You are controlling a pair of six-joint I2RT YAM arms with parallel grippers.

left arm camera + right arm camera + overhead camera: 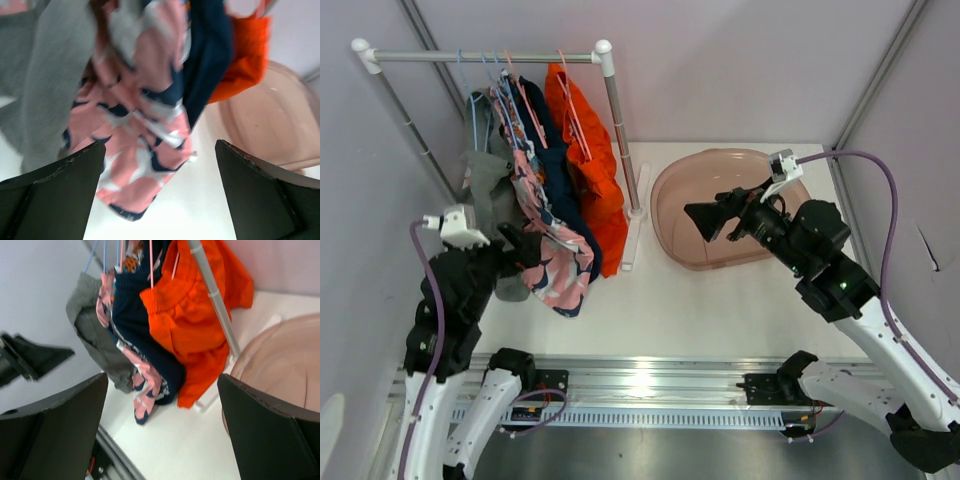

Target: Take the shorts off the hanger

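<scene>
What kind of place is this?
Likely a robot lab cell: plain grey partition walls, a small white pipe clothes rack on a white table, and a silver metal rail carrying the arm bases.

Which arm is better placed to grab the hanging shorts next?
Left. Its gripper is open right at the patterned shorts on the rack, with the cloth straight ahead in its wrist view. The right gripper hangs open over the pink tub, on the far side of the rack's post.
</scene>
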